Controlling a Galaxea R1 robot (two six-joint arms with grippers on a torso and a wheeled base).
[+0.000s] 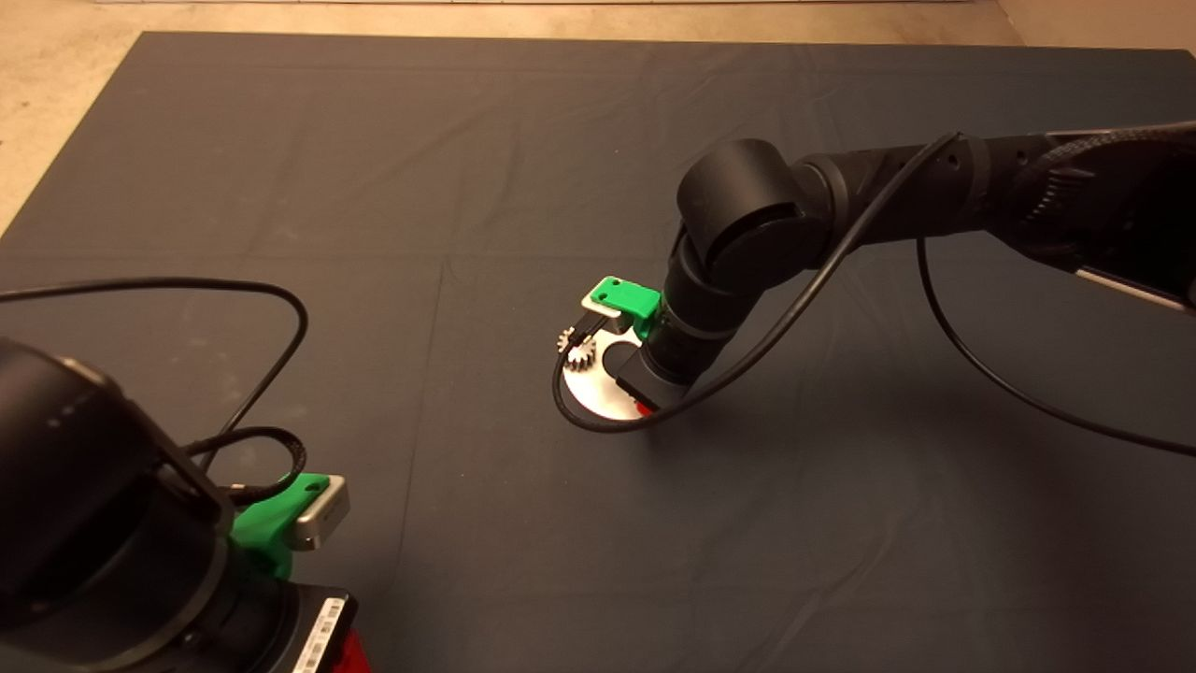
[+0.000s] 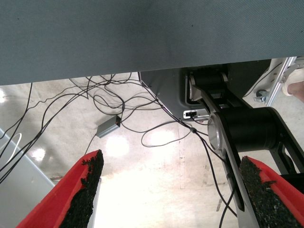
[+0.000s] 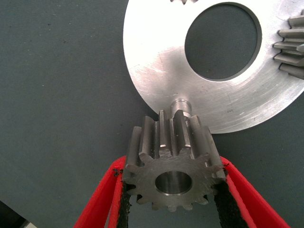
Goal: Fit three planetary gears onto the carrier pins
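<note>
The right end effector [image 3: 173,199] is clamped on one gear [image 3: 172,166], its two black pads pressing opposite sides of the teeth. It hovers just off the rim of the shiny disc [image 3: 161,66], which lies on the dark mat [image 1: 280,187] near the middle of the tabletop. A bare pin [image 3: 180,102] stands on the disc close to that rim, right beside the held gear. Two more gears already sit on the disc: one [image 3: 290,45] at its edge, another [image 3: 183,1] barely peeking in from the far side. In the head view they show as a pair [image 1: 576,348] by the end effector's green bracket.

The held gear's bore seems to run roughly parallel with the pin's axis, but it is offset to one side, not over the pin.

The risk, I'd say, is a missed seat. If the bore comes down off-centre or tilted, it could catch on the pin's top and jam, or the gear could slip in the pads. Its teeth might also clash with a neighbour's.

The left end effector [image 2: 173,190] waits at the tabletop's near left corner, spread wide and holding nothing.
</note>
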